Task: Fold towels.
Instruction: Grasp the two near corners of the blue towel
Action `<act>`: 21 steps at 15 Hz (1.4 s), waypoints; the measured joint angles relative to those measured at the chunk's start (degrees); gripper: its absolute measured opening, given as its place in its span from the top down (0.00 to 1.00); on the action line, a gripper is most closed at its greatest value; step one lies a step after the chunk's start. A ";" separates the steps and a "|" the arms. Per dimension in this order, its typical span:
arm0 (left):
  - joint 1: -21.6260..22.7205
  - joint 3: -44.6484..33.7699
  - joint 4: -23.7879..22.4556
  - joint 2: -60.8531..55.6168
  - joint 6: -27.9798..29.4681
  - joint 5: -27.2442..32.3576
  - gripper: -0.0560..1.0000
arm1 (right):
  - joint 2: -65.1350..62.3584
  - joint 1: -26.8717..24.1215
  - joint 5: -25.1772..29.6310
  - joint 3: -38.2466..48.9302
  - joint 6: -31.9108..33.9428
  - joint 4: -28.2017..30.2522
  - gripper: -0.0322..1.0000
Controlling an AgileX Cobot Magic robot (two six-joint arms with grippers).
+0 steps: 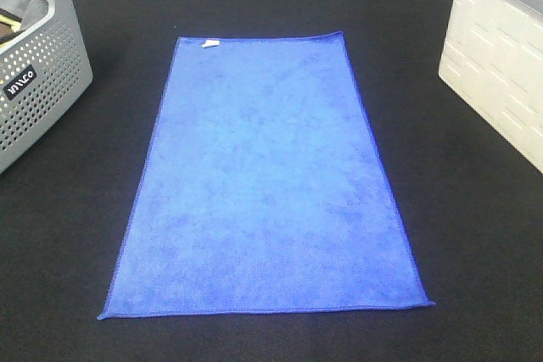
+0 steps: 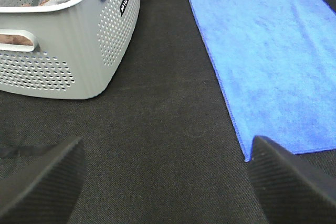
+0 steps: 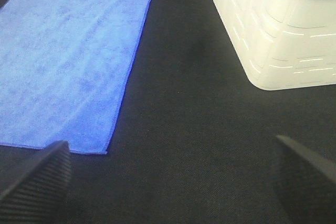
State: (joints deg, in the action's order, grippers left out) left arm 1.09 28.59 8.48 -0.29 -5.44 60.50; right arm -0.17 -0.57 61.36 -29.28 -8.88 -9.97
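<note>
Black tabletop (image 1: 475, 235): royal-blue rectangular microfibre towel (image 1: 267, 184), likely limp, best pinched at corners; left gripper (image 2: 163, 177) and right gripper (image 3: 170, 171) gape.

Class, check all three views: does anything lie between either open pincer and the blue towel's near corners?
Nothing visible does. Only bare black mat separates the left pincer and the right pincer from the near corners of the blue towel; the grey basket and the white bin stand off to either side.

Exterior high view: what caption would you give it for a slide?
A blue towel lies flat and unfolded on a black surface between a grey perforated basket and a white bin.
</note>
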 joint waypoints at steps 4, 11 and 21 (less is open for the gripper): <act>0.00 0.00 0.00 0.00 0.00 0.00 0.19 | 0.00 0.00 0.00 0.00 0.06 0.00 0.04; 0.00 0.29 0.74 0.11 6.53 -2.12 0.19 | 8.65 0.00 -3.09 -1.72 7.05 -0.06 0.04; 0.00 0.63 23.09 32.60 3.67 -16.33 0.19 | 40.22 0.00 -5.16 -2.81 7.56 -7.51 0.04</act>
State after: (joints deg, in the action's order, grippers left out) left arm 1.09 29.22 31.57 32.31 -1.78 44.18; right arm 40.05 -0.57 56.21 -32.09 -1.32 -17.48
